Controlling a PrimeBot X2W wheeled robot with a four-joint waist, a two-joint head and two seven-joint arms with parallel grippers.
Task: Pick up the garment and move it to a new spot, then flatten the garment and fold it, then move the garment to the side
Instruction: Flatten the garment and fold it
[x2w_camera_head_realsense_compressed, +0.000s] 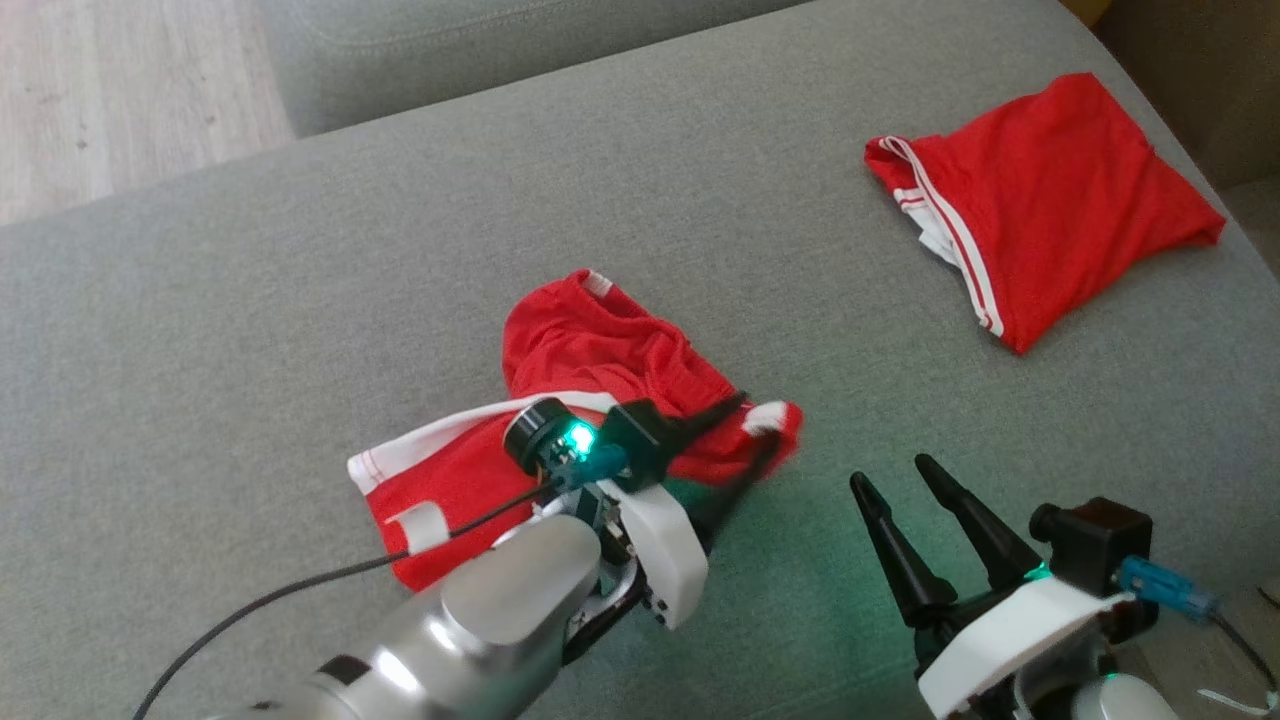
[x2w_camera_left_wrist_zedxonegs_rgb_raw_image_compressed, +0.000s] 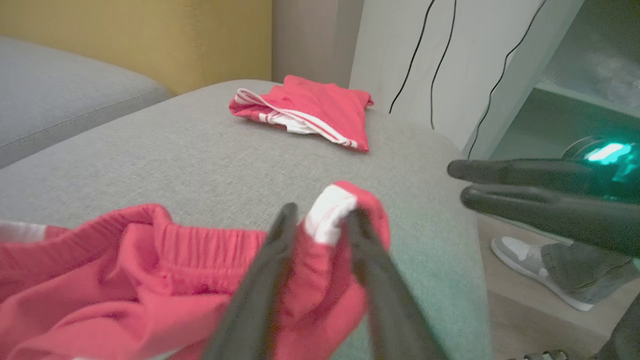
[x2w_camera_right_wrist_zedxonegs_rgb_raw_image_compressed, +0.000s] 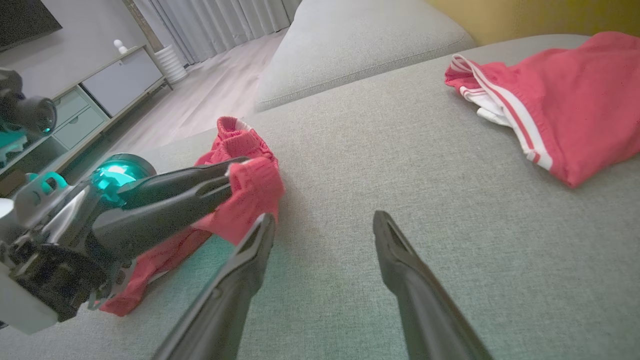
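Crumpled red fabric shorts (x2w_camera_head_realsense_compressed: 590, 400) with white trim lie mid-cushion on a grey sofa (x2w_camera_head_realsense_compressed: 300, 300), stretching left to right. The left hand (x2w_camera_head_realsense_compressed: 757, 425) is opening around their right-end corner; the right hand (x2w_camera_head_realsense_compressed: 892, 472), spread apart and empty, hovers just beyond to the right.

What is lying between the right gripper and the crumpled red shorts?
Nothing visible. Bare grey cushion is all that separates the open right gripper from the crumpled shorts, whose white-trimmed corner the left gripper is opening around.
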